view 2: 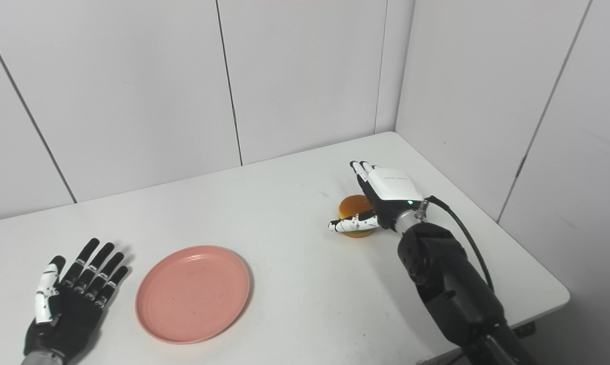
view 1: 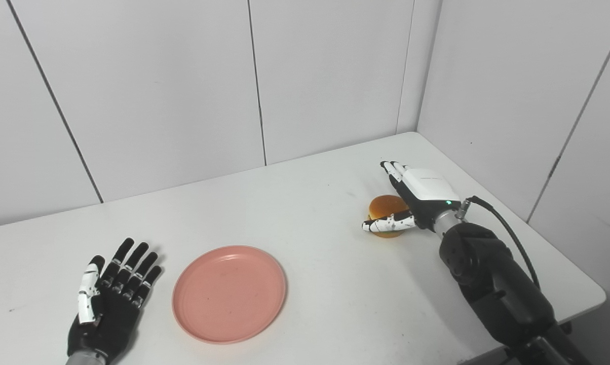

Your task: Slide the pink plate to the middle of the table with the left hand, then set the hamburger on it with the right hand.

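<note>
A round pink plate (view 1: 229, 293) lies flat on the white table (view 1: 315, 203), left of the middle near the front. My left hand (view 1: 110, 299) lies open, palm up, on the table just left of the plate, apart from it. A small hamburger (view 1: 386, 207) with an orange-brown bun sits at the right side. My right hand (view 1: 411, 197) is open beside it: the thumb crosses in front of the bun and the fingers reach past its far right side. I cannot tell if the hand touches the bun. The hand hides the bun's right part.
Grey panel walls stand close behind the table and along its right side, meeting at the far right corner. The table's right edge (view 1: 583, 284) runs near my right forearm (view 1: 492, 284). Bare tabletop lies between the plate and the hamburger.
</note>
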Robot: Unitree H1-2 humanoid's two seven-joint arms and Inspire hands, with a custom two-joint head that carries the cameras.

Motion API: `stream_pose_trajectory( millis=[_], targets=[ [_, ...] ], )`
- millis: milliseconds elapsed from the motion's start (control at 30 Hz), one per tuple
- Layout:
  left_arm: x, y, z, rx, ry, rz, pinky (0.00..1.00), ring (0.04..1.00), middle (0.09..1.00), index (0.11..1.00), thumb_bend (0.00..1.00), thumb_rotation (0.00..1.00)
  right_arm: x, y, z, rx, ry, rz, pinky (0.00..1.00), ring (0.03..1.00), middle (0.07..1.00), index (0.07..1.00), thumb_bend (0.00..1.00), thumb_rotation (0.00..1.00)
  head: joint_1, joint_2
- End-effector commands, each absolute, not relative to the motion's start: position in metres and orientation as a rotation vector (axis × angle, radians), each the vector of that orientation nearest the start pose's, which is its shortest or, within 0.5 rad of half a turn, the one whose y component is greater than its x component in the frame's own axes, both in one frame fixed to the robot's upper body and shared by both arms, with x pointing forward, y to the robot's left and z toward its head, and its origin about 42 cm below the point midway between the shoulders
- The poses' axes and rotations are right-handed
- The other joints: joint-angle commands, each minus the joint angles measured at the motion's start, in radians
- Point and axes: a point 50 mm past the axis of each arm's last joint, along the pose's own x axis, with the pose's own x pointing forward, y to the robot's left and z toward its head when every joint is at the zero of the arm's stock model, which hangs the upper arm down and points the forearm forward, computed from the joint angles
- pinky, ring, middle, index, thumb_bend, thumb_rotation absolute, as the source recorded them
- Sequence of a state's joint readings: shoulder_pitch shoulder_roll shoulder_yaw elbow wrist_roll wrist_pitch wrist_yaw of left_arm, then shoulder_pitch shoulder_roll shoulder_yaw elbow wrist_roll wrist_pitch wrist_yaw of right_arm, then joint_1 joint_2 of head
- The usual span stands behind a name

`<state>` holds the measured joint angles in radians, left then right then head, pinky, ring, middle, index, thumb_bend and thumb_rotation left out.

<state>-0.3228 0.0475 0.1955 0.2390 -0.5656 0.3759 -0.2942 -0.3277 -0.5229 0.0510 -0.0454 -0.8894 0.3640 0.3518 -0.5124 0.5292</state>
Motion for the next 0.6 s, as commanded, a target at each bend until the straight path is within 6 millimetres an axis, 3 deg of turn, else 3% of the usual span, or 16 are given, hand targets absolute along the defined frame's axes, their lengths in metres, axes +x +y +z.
stream_pose_trajectory(
  millis=[0, 200, 567],
  targets=[
    [0.377, 0.236, 0.112, -0.581, 0.237, -0.257, 0.95, 0.918, 0.911, 0.908, 0.31, 1.00, 0.388, -0.353, 0.250, -1.335, 0.107, -0.111, 0.85, 0.984, 1.000, 1.000, 1.00, 0.70, 0.002, 0.003],
    [0.376, 0.235, 0.113, -0.583, 0.236, -0.258, 0.95, 0.919, 0.912, 0.909, 0.31, 1.00, 0.396, -0.352, 0.241, -1.323, 0.131, -0.097, 0.86, 0.982, 1.000, 1.000, 1.00, 0.70, 0.006, 0.013],
    [0.375, 0.235, 0.114, -0.565, 0.231, -0.263, 0.95, 0.912, 0.907, 0.909, 0.31, 1.00, 0.406, -0.352, 0.243, -1.368, 0.149, -0.102, 0.88, 0.977, 1.000, 1.000, 1.00, 0.68, 0.010, 0.031]
  ],
)
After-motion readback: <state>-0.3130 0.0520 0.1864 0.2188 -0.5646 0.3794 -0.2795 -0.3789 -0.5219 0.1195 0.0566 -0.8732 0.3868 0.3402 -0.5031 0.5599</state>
